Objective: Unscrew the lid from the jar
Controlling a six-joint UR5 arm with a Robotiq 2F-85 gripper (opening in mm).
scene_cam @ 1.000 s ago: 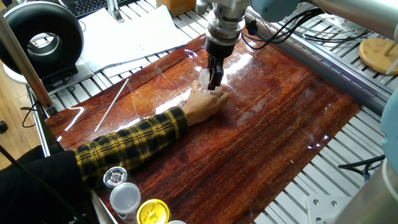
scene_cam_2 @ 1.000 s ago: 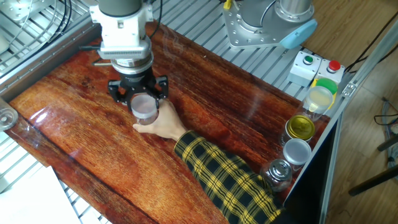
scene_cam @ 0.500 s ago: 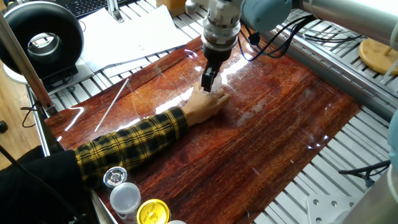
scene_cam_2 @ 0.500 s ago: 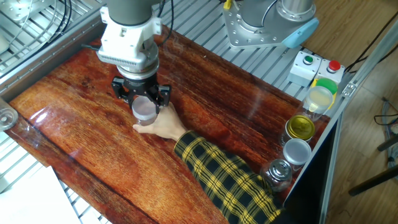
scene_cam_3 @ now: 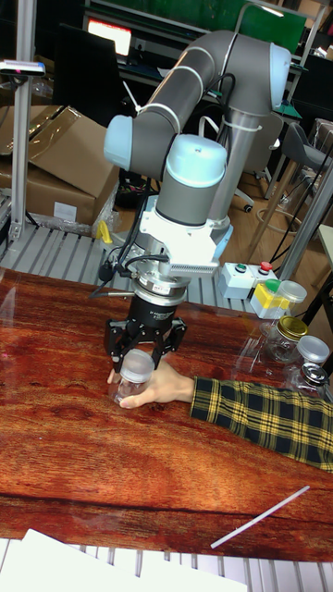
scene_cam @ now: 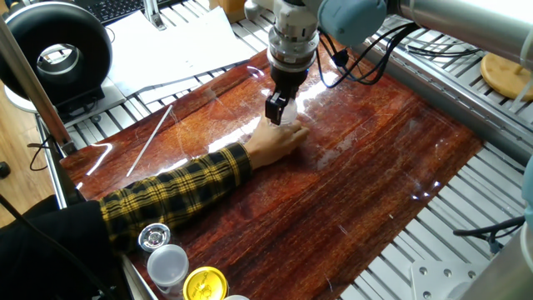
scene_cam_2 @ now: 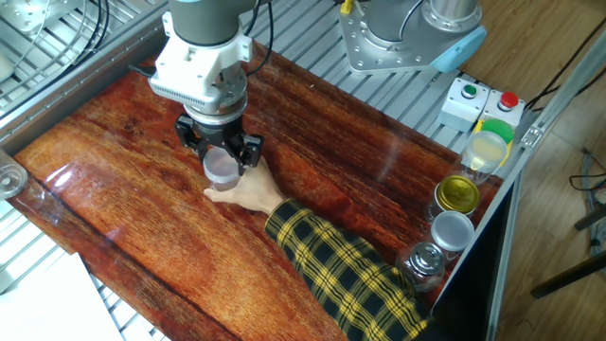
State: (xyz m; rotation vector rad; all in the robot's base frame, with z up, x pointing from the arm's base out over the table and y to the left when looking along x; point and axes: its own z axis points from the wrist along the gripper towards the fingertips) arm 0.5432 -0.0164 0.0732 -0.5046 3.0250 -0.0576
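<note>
The jar [scene_cam_2: 222, 183] is small and clear and stands upright on the red-brown wooden table [scene_cam_2: 114, 218]. A person's hand [scene_cam_2: 248, 192] in a yellow-black plaid sleeve holds it from the side. The translucent white lid [scene_cam_2: 223, 167] sits on top of the jar. My gripper [scene_cam_2: 223, 156] comes straight down from above, its black fingers [scene_cam_2: 248, 152] shut on the lid's sides. The tall fixed view shows the lid [scene_cam_3: 137, 364] between the fingers and the jar [scene_cam_3: 131, 391] in the hand [scene_cam_3: 166, 386]. In one fixed view my gripper [scene_cam: 277, 110] hides the jar above the hand [scene_cam: 276, 140].
Several other jars stand at the table's edge: a yellow-lidded one [scene_cam_2: 458, 192], a white-lidded one [scene_cam_2: 453, 230] and a metal-lidded one [scene_cam_2: 423, 260]. A button box [scene_cam_2: 481, 102] sits behind them. A white stick [scene_cam: 150, 140] lies on the table near papers [scene_cam: 171, 42].
My gripper has turned about its vertical axis while staying on the lid, its fingers swinging round. The hand and jar have kept their place.
</note>
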